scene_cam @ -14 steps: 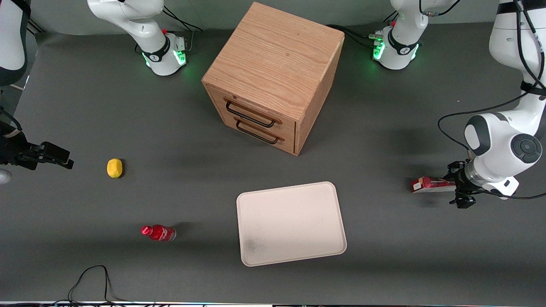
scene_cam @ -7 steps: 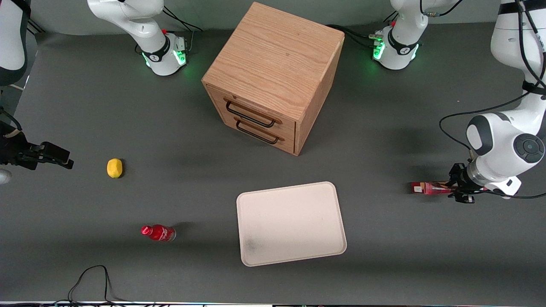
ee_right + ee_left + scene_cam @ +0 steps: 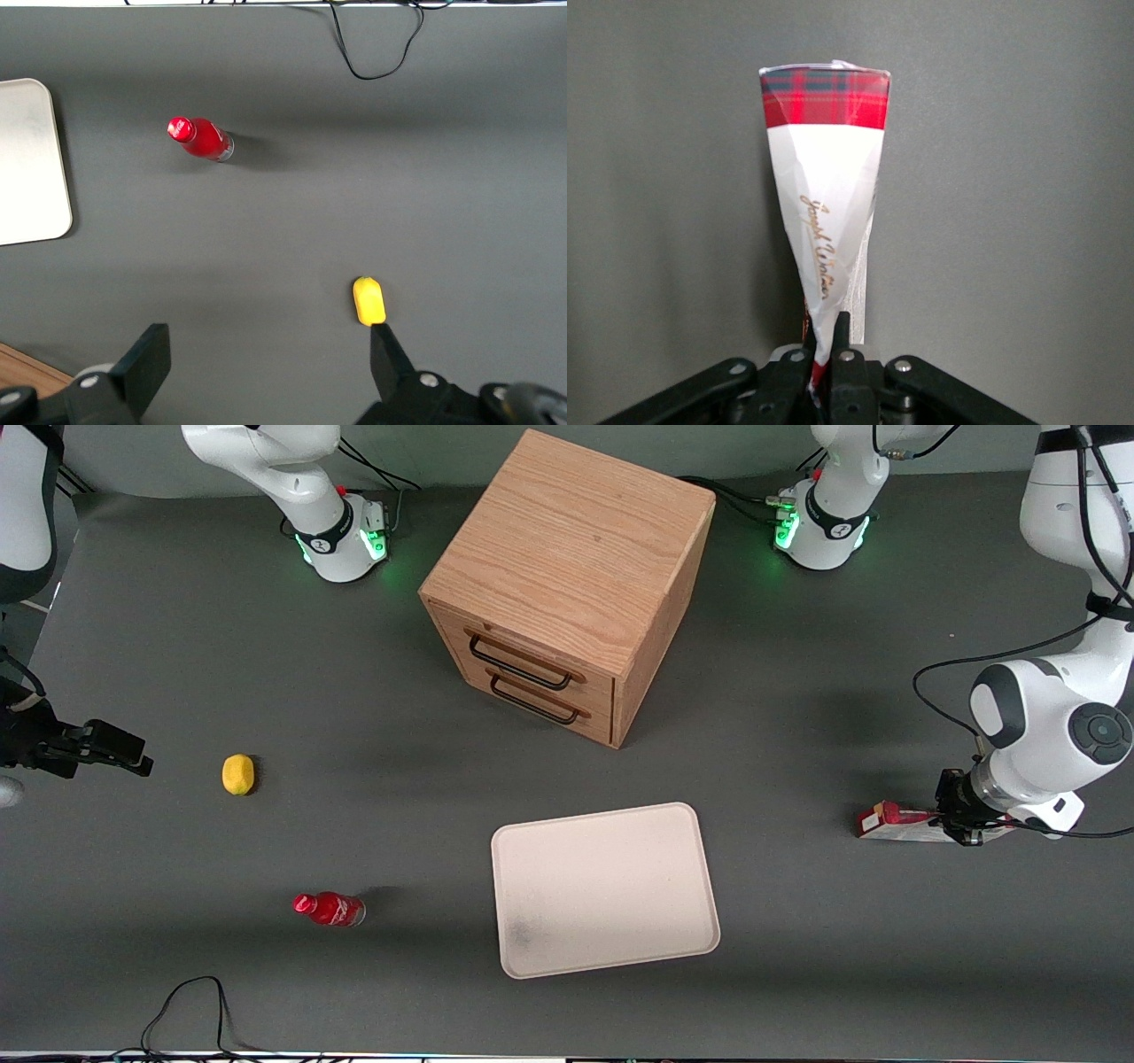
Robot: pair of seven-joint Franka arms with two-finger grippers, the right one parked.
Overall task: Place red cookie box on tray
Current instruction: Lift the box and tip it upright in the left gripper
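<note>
Toward the parked arm's end of the dark grey table (image 3: 797, 974) lies a small yellow lemon-like fruit (image 3: 237, 774). Nearer the front camera than it stands a small red plastic bottle (image 3: 330, 909) with a red cap.

At mid-table stands a light oak wooden drawer cabinet (image 3: 567, 584), turned at an angle, with 2 drawers that are both shut and each carry a dark wire handle. In front of it and nearer the front camera lies the tray (image 3: 605, 888), a large flat cream rectangle with rounded corners, a low rim and a faint grey smudge in one corner. Nothing rests on it.

Toward the working arm's end, well apart from the tray, is the red cookie box (image 3: 895, 821), a long, thin cardboard carton in red with light panels. Its free end points toward the tray. The left arm's gripper (image 3: 950, 821) sits at the box's other end, low over the table. The wrist view shows its 2 black fingers (image 3: 843, 341) pinched tight on that end of the box (image 3: 824, 204), whose white panel with gold script creases inward there. The red tartan band marks the box's free end. Whether the box touches the table cannot be told.
</note>
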